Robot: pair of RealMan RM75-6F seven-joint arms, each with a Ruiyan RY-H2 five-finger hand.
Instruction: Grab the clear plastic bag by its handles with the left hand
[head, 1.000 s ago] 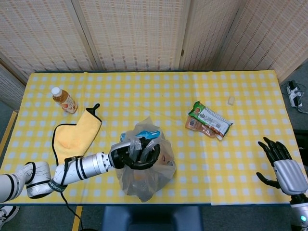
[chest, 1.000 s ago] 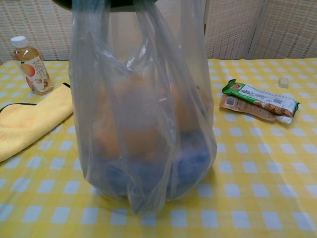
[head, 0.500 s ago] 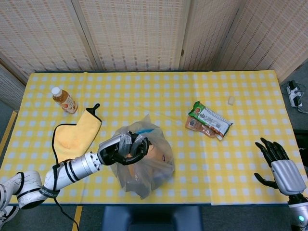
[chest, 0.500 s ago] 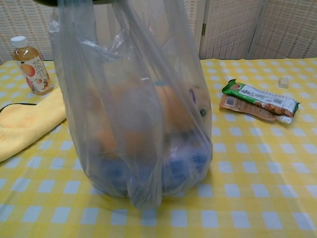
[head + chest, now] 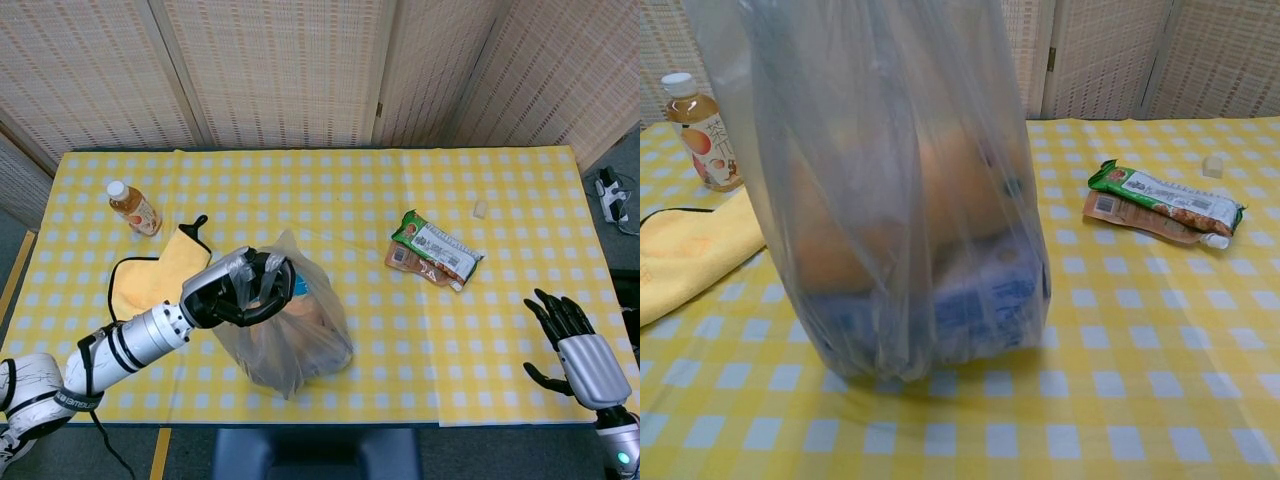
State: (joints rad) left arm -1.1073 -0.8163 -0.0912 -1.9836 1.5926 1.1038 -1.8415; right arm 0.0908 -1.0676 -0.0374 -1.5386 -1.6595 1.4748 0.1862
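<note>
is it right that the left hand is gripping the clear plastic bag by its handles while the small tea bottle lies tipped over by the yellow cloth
Not quite. The small tea bottle with the white cap stands upright, as the chest view shows. The rest holds: the left hand grips the clear plastic bag by its handles, and the bottle is near the yellow cloth.

Tea bottle (image 5: 134,208), upright, far out beyond my left fingers. Yellow cloth (image 5: 155,277), flat, just beside those fingers. Snack packets (image 5: 434,251), between my two sets of fingers. Checked tablecloth (image 5: 330,190) underneath.
</note>
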